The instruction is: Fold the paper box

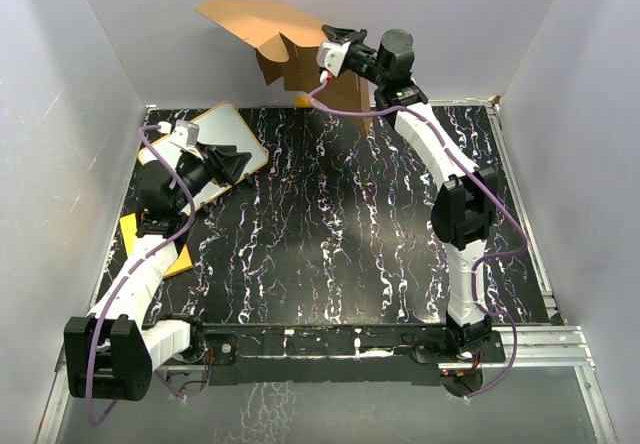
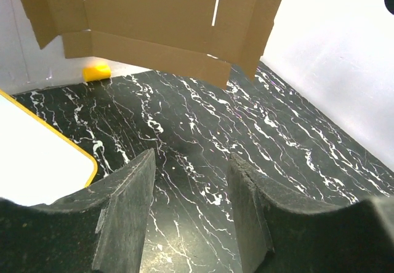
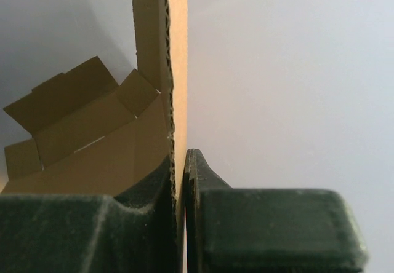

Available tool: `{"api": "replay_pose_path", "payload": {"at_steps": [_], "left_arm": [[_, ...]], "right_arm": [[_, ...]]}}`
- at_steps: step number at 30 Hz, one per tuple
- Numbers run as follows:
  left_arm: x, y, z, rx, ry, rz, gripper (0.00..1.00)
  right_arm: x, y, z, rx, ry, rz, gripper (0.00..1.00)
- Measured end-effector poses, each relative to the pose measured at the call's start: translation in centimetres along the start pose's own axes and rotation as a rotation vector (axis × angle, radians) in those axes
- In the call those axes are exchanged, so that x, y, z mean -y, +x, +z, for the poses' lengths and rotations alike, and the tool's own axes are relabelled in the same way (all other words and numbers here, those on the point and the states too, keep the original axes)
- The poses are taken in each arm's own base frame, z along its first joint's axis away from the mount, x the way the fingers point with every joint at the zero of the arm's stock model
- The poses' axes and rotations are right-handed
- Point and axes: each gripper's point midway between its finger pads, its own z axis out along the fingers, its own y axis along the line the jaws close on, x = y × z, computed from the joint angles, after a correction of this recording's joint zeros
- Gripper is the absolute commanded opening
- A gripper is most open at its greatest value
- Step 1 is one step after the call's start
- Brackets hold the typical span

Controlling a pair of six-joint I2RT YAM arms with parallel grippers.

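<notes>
The paper box (image 1: 262,26), a brown die-cut cardboard sheet with partly bent flaps, hangs in the air at the back of the table. My right gripper (image 1: 326,60) is shut on one of its edges. In the right wrist view the corrugated edge (image 3: 172,101) runs straight up from between the pressed fingers (image 3: 212,187). My left gripper (image 1: 243,164) hovers well above the table's left, pointing toward the box, open with only black marbled table between its fingers (image 2: 126,199). In the left wrist view the paper box (image 2: 154,21) hangs well ahead and above, slots and flaps showing.
A white board with an orange rim (image 1: 225,134) lies under the left gripper, its corner also in the left wrist view (image 2: 43,156). A flat orange-yellow sheet (image 1: 133,232) lies beneath the left arm. A small yellow block (image 2: 96,71) sits by the back wall. Grey walls enclose the table.
</notes>
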Motion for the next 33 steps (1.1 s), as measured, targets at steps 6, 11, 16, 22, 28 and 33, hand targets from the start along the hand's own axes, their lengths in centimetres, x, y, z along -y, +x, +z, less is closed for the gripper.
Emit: {"api": "replay_pose_path", "payload": {"at_steps": [6,11,16,22,28,33], "left_arm": [[-0.1,0.8,0.2,-0.019,0.008,-0.020,0.48],[-0.1,0.7,0.3,-0.015,0.011,-0.016,0.48],[-0.1,0.7,0.3,-0.015,0.011,-0.016,0.47],[-0.2,0.8,0.4,-0.016,0.014,-0.016,0.47],[-0.2,0.8,0.4,-0.014,0.014,-0.015,0.46],[-0.1,0.7,0.4,-0.011,0.016,-0.016,0.45]], "right_arm": [[-2.4,1.4,-0.5,0.004,-0.025,-0.037,0.08],[-5.6,3.0,-1.0,-0.014,-0.085,-0.030,0.08],[-5.0,3.7,-1.6,-0.019,-0.079,-0.054,0.08],[-4.3,4.3,-2.3,-0.020,-0.076,-0.059,0.08],[-2.7,3.0,-2.7,-0.005,-0.064,-0.036,0.08],[-0.5,1.2,-3.1,0.017,-0.042,-0.066,0.08]]}}
